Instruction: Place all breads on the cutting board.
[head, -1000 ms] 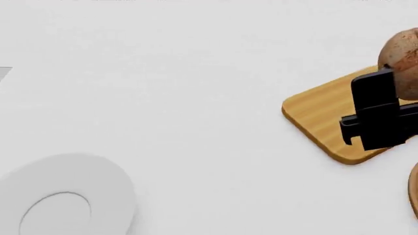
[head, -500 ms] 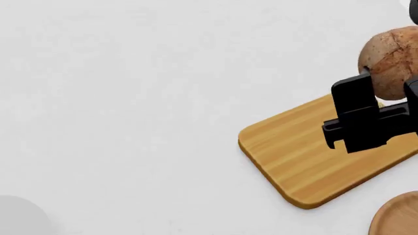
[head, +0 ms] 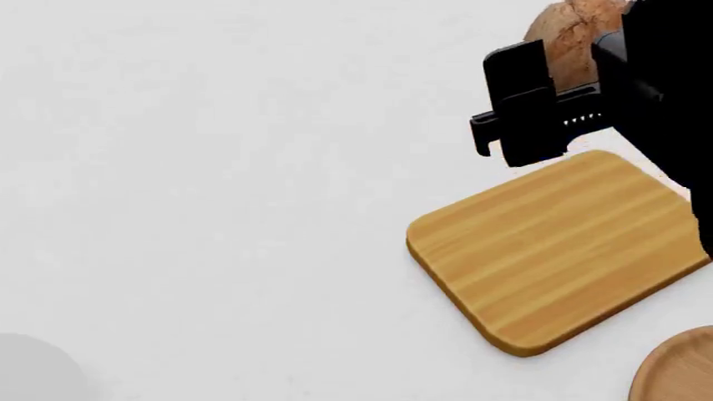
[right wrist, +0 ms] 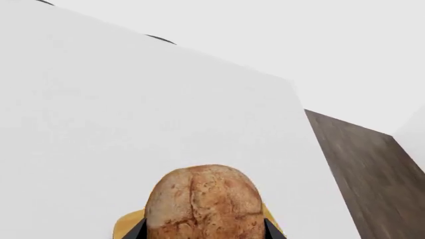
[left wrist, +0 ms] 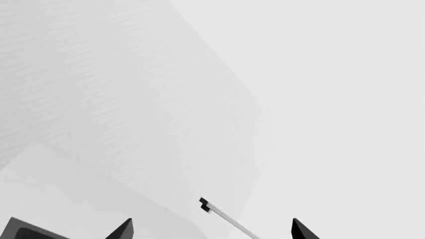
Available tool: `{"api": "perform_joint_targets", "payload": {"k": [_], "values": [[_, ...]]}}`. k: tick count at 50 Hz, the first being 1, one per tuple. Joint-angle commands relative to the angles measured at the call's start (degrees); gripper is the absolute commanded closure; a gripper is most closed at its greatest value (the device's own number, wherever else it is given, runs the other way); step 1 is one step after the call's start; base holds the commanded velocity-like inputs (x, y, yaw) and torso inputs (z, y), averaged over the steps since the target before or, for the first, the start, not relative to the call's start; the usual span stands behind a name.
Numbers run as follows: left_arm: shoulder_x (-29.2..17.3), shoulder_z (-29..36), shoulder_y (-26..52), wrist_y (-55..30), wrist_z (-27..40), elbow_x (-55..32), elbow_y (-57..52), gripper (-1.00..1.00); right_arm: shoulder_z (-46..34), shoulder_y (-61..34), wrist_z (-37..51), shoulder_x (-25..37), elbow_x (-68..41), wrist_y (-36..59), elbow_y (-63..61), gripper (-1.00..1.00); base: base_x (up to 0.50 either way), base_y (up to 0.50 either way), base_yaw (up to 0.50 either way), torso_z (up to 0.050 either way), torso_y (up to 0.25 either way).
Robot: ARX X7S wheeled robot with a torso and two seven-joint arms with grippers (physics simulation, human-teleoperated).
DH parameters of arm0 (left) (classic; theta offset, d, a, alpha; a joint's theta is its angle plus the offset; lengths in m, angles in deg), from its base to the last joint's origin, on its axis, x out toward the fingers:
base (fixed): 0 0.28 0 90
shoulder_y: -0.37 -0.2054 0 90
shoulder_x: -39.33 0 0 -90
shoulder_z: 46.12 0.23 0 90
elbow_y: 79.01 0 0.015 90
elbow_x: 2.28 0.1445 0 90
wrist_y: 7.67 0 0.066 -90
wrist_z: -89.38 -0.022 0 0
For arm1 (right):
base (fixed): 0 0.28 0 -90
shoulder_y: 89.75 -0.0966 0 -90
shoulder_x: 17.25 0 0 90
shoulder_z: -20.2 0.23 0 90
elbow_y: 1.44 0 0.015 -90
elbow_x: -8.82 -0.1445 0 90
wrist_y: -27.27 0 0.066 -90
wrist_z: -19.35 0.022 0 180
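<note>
In the head view a brown crusty bread roll (head: 565, 29) is held up beyond the far edge of the cutting board (head: 557, 251), with my right gripper (head: 563, 63) shut on it. The right wrist view shows the same roll (right wrist: 202, 199) filling the gap between the dark fingertips (right wrist: 139, 232) of that gripper (right wrist: 204, 232), and a corner of the honey-coloured board (right wrist: 126, 223) below it. My left gripper (left wrist: 212, 231) is open with nothing between its fingertips (left wrist: 123, 230); it is out of the head view. Only this one bread shows.
A round wooden dish (head: 682, 368) sits at the near right, close to the board's corner. Part of a white plate (head: 28, 368) shows at the near left. The white table ends at an edge with brown floor (right wrist: 371, 174) beyond. A thin grey bar (left wrist: 226, 219) shows near the left gripper.
The head view first panned, bringing the whole board into sight. Since then my right gripper has carried the roll from over the board toward the far side of the table.
</note>
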Motion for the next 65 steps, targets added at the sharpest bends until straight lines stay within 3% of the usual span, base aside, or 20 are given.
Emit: {"api": "perform_joint_targets", "payload": {"k": [1,23,65], "values": [[-0.1,0.0,-0.2,0.4,0.2,0.0,0.1,-1.00,-2.9,-2.3,-12.3,-7.6,9.8,0.5,15.0,1.00,0.00,0.00,0.00,0.000,0.000],[-0.5,0.2,-0.4,0.4,0.5,-0.3,0.0,-1.00,-5.6,9.2,-20.2,-12.1,14.7,-7.8,26.3,1.00,0.00,0.00,0.00,0.000,0.000],[-1.1,0.5,-0.6,0.3,1.1,-0.5,-0.1,-1.00,-9.3,15.8,-22.8,-11.4,18.5,-10.2,30.6,1.00,0.00,0.00,0.00,0.000,0.000]]}}
